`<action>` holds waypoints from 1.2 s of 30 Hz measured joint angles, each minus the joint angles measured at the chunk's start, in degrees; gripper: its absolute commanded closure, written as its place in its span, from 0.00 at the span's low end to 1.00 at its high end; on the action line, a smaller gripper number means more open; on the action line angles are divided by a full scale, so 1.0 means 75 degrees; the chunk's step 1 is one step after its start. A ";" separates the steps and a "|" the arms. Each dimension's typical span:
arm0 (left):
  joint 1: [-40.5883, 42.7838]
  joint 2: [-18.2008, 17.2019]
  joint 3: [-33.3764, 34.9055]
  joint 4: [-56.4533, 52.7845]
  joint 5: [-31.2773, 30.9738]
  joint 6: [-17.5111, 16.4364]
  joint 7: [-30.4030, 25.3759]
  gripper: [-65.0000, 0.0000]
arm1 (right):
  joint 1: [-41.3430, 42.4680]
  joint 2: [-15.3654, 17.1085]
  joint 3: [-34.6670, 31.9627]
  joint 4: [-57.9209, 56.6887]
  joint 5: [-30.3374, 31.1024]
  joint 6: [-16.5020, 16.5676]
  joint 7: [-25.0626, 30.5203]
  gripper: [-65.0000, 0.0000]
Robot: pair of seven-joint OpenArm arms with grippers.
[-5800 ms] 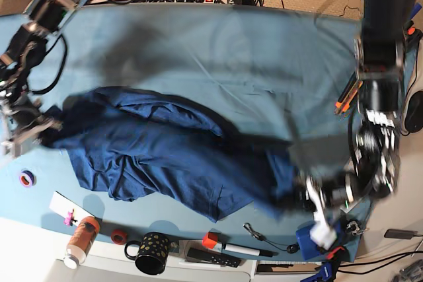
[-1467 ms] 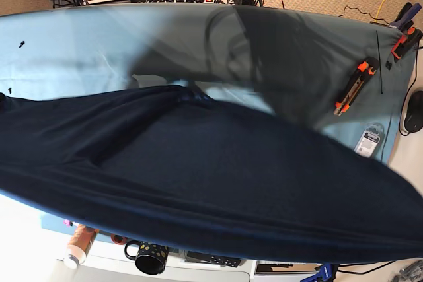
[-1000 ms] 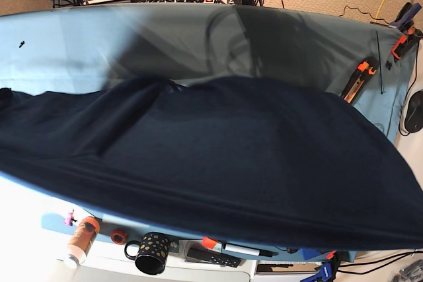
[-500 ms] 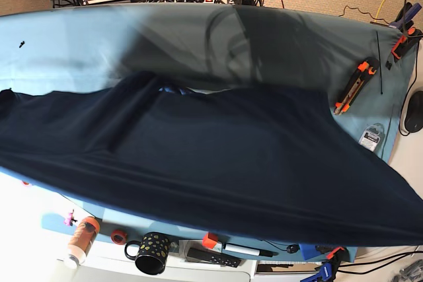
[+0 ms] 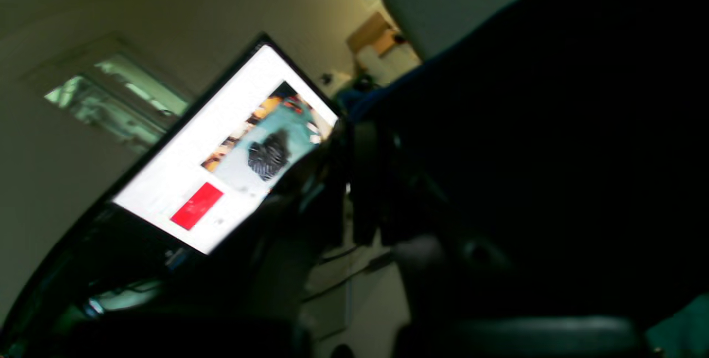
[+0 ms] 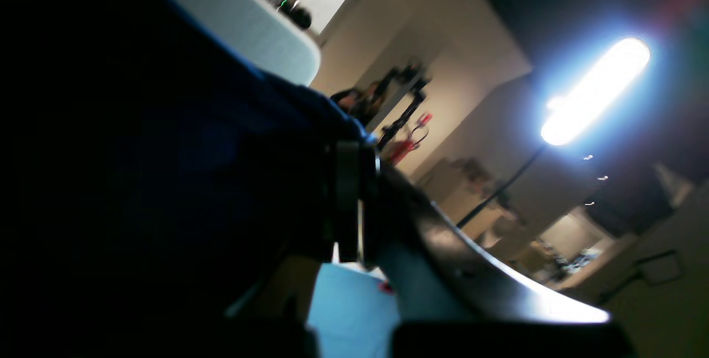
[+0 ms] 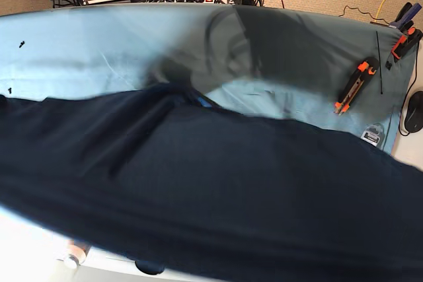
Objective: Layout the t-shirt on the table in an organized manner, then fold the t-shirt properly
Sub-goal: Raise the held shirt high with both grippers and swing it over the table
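The t-shirt [image 7: 218, 196] is stretched wide above the counter [image 7: 86, 51], filling the lower base view. The left end effector [image 5: 365, 180] and right end effector [image 6: 352, 203] are each clamped on a t-shirt edge.

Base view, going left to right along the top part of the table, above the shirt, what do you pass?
Bare teal table → dark shadow on the cloth → orange and black utility knife → orange clamp at the table's corner. The t-shirt spans the whole width below them.
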 measured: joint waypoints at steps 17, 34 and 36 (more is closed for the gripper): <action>-0.0259 -0.1920 -0.0003 -0.0647 -0.0219 -0.0061 -0.0769 1.00 | -0.0003 0.2387 0.0000 -0.1311 -0.0484 -0.0627 0.0478 1.00; -0.0259 -0.2267 -0.0047 -0.0801 0.0082 0.0358 -0.0312 1.00 | 0.0399 0.1591 0.0000 -0.0557 0.0466 -0.0507 -0.0169 1.00; -0.0259 -0.2264 -0.0146 -0.0822 -0.0035 0.0356 -0.0076 1.00 | 0.0399 0.1297 0.0000 -0.0125 0.0385 -0.0501 -0.0236 1.00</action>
